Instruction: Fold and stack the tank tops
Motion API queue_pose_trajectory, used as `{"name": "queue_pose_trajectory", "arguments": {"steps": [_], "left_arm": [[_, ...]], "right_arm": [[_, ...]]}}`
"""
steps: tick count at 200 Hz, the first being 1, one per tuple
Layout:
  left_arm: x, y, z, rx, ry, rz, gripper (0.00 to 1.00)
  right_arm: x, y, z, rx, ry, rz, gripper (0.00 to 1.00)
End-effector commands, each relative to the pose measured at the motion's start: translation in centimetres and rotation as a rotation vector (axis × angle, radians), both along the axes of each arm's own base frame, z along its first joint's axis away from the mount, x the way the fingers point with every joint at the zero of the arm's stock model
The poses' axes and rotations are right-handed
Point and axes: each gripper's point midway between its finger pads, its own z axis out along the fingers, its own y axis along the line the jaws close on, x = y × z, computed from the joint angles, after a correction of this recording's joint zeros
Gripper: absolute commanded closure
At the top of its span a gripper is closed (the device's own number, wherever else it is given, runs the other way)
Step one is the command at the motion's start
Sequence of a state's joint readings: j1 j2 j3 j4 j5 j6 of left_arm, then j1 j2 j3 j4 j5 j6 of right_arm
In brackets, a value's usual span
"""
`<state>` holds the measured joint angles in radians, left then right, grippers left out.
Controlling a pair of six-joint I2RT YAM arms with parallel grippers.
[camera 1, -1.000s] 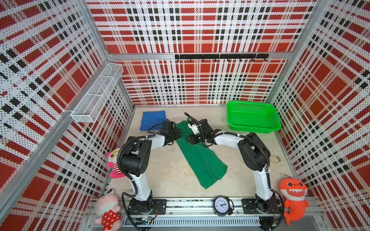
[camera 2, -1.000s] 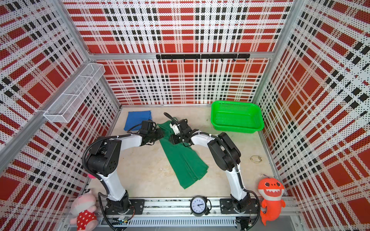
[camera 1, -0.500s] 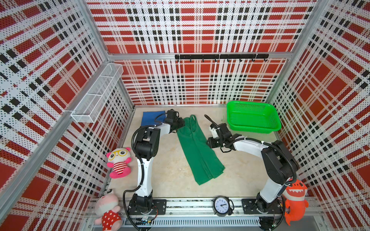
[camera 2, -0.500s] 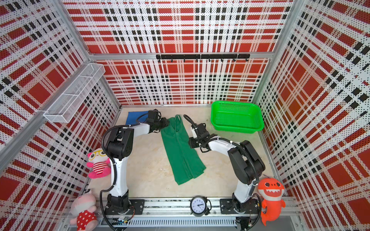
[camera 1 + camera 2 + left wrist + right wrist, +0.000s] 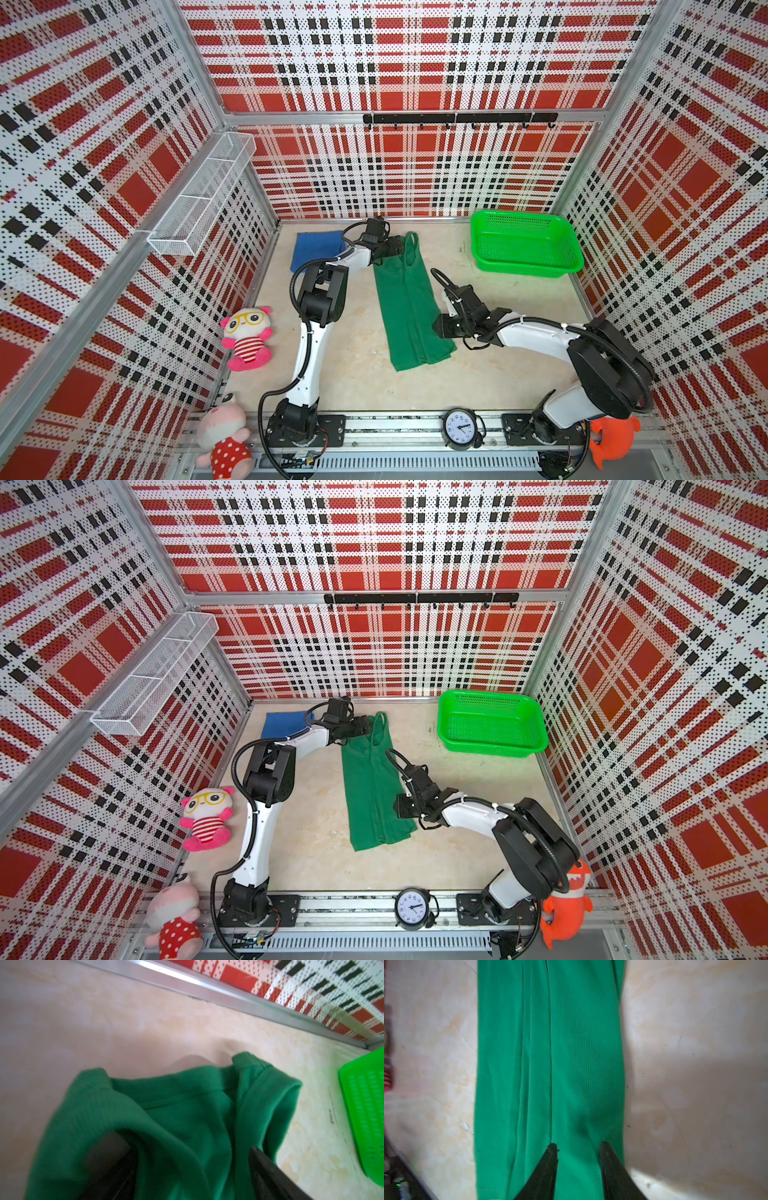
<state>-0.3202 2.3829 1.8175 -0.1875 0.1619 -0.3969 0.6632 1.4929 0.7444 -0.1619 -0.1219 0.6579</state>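
Note:
The dark green tank top (image 5: 409, 307) (image 5: 374, 796) lies as a long narrow folded strip down the middle of the table, straps toward the back wall. The blue tank top (image 5: 316, 249) (image 5: 284, 725) lies folded at the back left. My left gripper (image 5: 395, 248) (image 5: 186, 1149) sits at the green top's strap end. Its jaws stand wide apart, and green cloth (image 5: 187, 1105) bunches loosely between them. My right gripper (image 5: 438, 326) (image 5: 578, 1145) hovers at the strip's right edge near the hem, open, with flat green cloth (image 5: 550, 1043) under its fingertips.
A bright green mesh basket (image 5: 528, 266) (image 5: 490, 746) stands at the back right. Plush toys (image 5: 245, 336) (image 5: 224, 432) lie along the left side, and an orange toy (image 5: 611, 440) sits at the front right. A clock (image 5: 459, 428) rests on the front rail. A wire shelf (image 5: 203, 208) hangs on the left wall.
The right gripper left the strap end and swung down to the strip's lower right edge. The left gripper carried the straps toward the back wall and spread its jaws. The green top now lies straighter.

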Motion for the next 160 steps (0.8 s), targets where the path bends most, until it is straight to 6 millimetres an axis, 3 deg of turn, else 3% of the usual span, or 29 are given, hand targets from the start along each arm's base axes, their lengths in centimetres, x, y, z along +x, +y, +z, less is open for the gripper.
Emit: {"name": "queue_pose_trajectory", "arguments": {"steps": [1, 32, 58, 80, 122, 160], "left_arm": [[-1.6, 1.0, 5.4, 0.086, -0.053, -0.027, 0.09], [-5.0, 2.7, 10.5, 0.144, -0.094, 0.002, 0.05], [-10.8, 4.5, 11.5, 0.123, -0.057, 0.042, 0.09], [-17.0, 5.1, 10.2, 0.073, 0.008, 0.066, 0.15], [-29.5, 3.1, 4.5, -0.081, 0.215, 0.019, 0.32], [-36.9, 1.8, 2.1, -0.204, 0.342, 0.007, 0.4]], "right_arm": [[0.4, -1.5, 1.7, -0.016, 0.003, -0.034, 0.52], [-1.5, -3.7, 0.4, -0.088, 0.09, -0.009, 0.49], [-2.7, -4.6, -0.4, -0.092, 0.138, 0.011, 0.55], [-2.8, -4.5, -0.8, -0.081, 0.151, 0.026, 0.59], [-2.5, -3.5, -1.7, -0.08, 0.136, 0.121, 0.67], [-4.0, -4.0, -3.5, -0.092, 0.19, 0.135, 0.58]]}}
